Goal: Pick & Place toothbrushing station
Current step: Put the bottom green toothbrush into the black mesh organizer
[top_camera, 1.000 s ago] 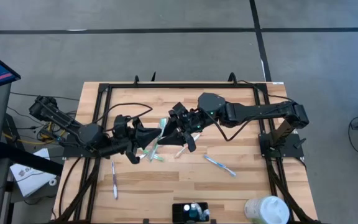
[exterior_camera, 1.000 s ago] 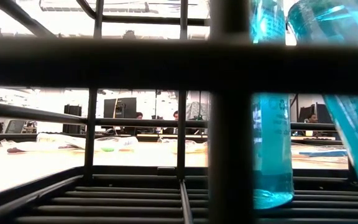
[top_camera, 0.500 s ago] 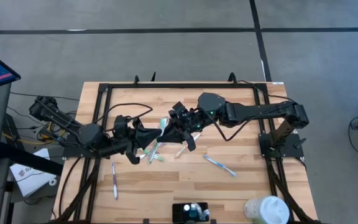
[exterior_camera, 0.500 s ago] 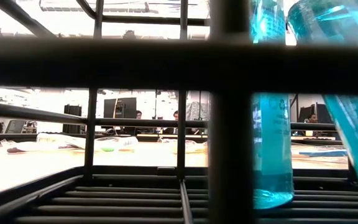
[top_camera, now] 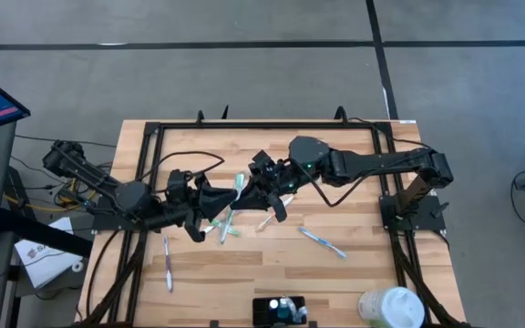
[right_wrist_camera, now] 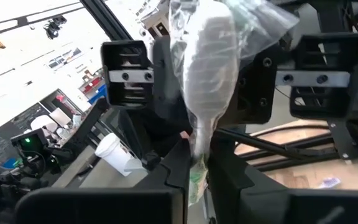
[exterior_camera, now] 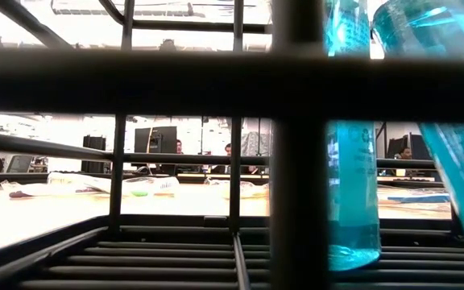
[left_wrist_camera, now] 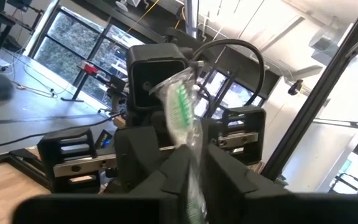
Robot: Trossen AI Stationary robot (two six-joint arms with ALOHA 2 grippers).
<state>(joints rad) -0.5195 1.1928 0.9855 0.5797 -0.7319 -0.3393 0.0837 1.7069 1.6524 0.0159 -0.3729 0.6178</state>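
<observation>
Above the middle of the table, both grippers meet on a toothbrush (top_camera: 239, 185) with green bristles, sealed in a clear wrapper. My left gripper (top_camera: 224, 208) comes from the table's left and my right gripper (top_camera: 252, 189) from the right. The right one is shut on it; the left one is starting to open. The left wrist view shows the bristle side (left_wrist_camera: 180, 104), the right wrist view the white back of the head (right_wrist_camera: 209, 59). The toothbrushing station (top_camera: 278, 310), a low black holder, stands at the near edge with blue bottles (exterior_camera: 353, 161) in it. My left gripper is starting to let go of the wrapped toothbrush below its head (left_wrist_camera: 195, 163) between its two fingers, coming about level from the table's left. The head stands up above the fingers, clear of the table. My right gripper pinches the wrapped neck just under the head (right_wrist_camera: 197, 157) between its two fingers, level from the table's right, facing the left gripper. The head rises above the fingers; the rest of the handle is hidden below them.
Loose toothbrushes lie on the wooden table: a pale one (top_camera: 267, 220), a blue one (top_camera: 323, 242) and a purple one (top_camera: 168, 265). A white round container (top_camera: 392, 308) stands at the near right corner. A black frame (top_camera: 267, 126) borders the table.
</observation>
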